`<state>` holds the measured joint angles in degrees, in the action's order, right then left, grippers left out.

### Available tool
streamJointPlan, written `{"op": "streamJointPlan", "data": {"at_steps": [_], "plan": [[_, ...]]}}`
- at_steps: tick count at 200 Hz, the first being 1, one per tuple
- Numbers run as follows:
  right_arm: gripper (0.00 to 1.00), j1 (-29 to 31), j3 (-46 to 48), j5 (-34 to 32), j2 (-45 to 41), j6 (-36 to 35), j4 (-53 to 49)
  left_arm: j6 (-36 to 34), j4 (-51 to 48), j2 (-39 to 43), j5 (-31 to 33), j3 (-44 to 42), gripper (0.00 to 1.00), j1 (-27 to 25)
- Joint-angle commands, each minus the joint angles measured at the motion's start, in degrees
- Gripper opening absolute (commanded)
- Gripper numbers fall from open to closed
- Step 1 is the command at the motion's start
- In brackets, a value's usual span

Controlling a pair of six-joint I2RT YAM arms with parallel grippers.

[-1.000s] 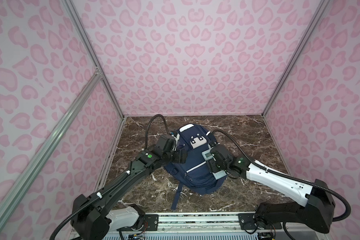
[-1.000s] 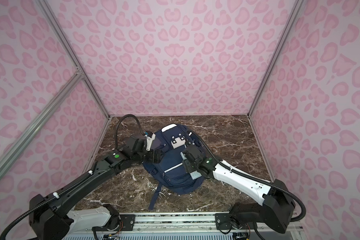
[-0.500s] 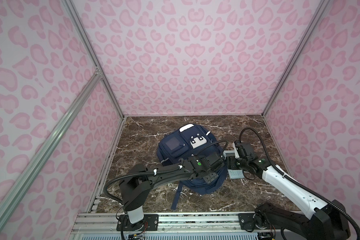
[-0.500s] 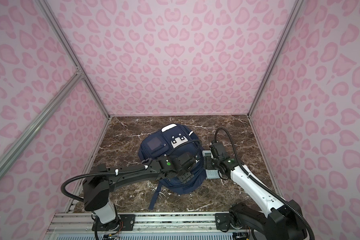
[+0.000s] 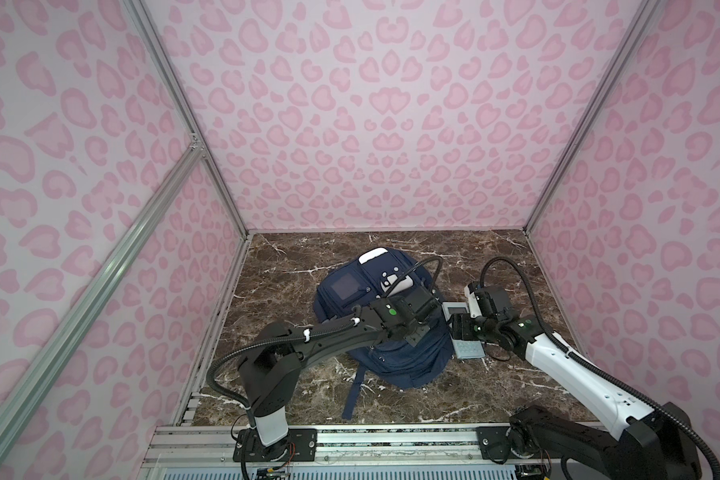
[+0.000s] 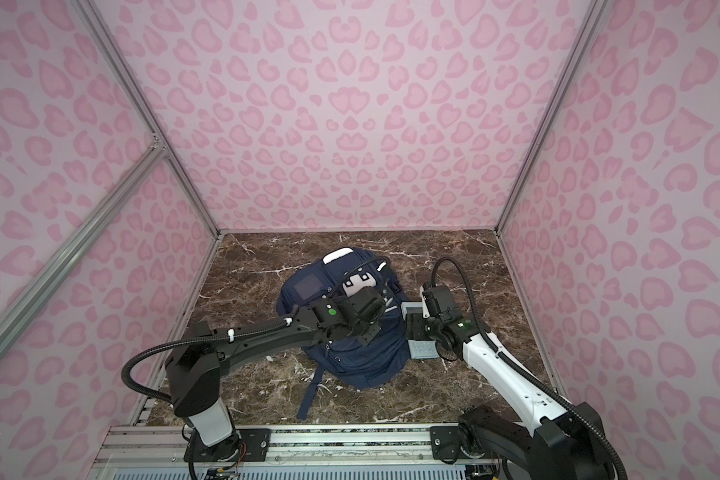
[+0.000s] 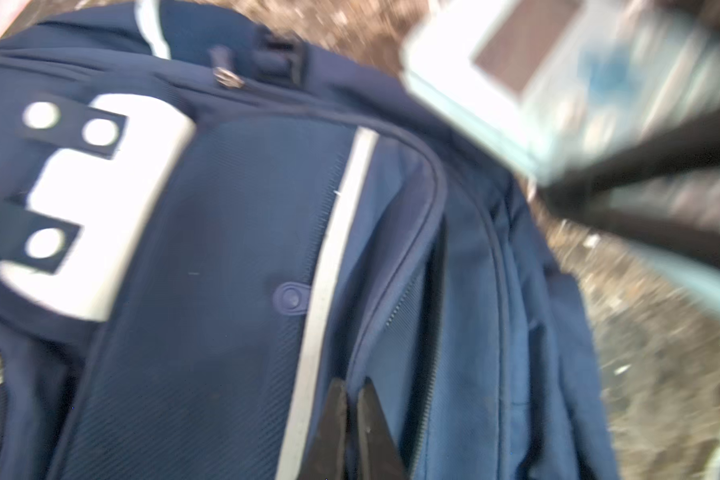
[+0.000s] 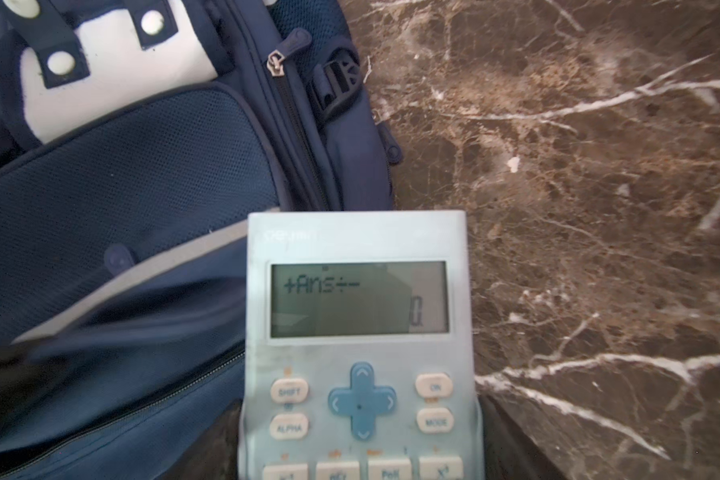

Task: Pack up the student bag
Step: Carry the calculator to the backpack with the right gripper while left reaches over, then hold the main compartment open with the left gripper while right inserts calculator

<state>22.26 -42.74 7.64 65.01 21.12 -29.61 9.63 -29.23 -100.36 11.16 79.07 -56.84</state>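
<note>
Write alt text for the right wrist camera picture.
A pale blue calculator, its screen on, is held in the right gripper. A navy backpack lies beside it on a brown marble table.

Both top views look down from high at the front; both wrist views closely share the student bag.
</note>
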Motion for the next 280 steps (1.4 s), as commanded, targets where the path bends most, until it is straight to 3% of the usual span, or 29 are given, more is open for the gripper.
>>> {"op": "streamJointPlan", "data": {"at_steps": [1, 37, 70, 99, 124, 136, 149, 186, 210, 236, 261, 280], "plan": [[0.68, 0.06, -0.27, 2.55, 1.43, 2.01, 3.32, 9.62, 6.17, 2.76, -5.88, -0.64, 0.03, 2.81], [0.68, 2.69, -2.89, 4.01, 5.69, 5.13, 4.73, 21.92, 13.42, 4.14, -13.09, -1.63, 0.03, 7.44], [0.68, 3.84, -6.91, 5.07, 13.36, 6.47, 4.66, 30.06, 24.38, 2.82, -18.24, -2.50, 0.03, 8.15], [0.68, 3.50, -10.73, 6.93, 18.86, 8.41, 6.78, 31.43, 25.07, -1.98, -19.74, 5.14, 0.03, 7.45], [0.70, 2.53, -17.21, 7.65, 24.95, 10.36, 7.06, 34.16, 28.74, -2.82, -22.54, 4.79, 0.03, 6.37], [0.73, 2.46, -20.32, 7.32, 27.95, 11.50, 6.88, 34.30, 28.21, -2.53, -22.18, 4.62, 0.03, 5.87], [0.84, 2.44, -21.76, 8.22, 29.87, 13.22, 8.21, 34.65, 28.57, -1.75, -22.03, 3.23, 0.03, 5.94], [0.98, 2.39, -17.02, 11.16, 26.14, 14.61, 12.75, 34.78, 28.82, 0.07, -21.17, -0.67, 0.03, 6.91], [0.99, 1.82, -13.97, 11.32, 22.39, 12.95, 11.30, 34.94, 29.50, -0.09, -21.86, -1.55, 0.03, 7.09], [0.87, 0.58, -7.26, 14.15, 17.59, 13.09, 13.27, 34.45, 29.02, -0.02, -21.81, -1.42, 0.03, 7.16], [0.64, 0.55, -2.41, 17.92, 15.45, 15.48, 19.86, 34.25, 28.88, 0.00, -21.54, -1.31, 0.03, 7.18], [0.52, 0.53, -1.24, 18.79, 14.30, 17.17, 23.18, 34.23, 28.43, -0.19, -21.62, -1.02, 0.03, 7.18]]}}
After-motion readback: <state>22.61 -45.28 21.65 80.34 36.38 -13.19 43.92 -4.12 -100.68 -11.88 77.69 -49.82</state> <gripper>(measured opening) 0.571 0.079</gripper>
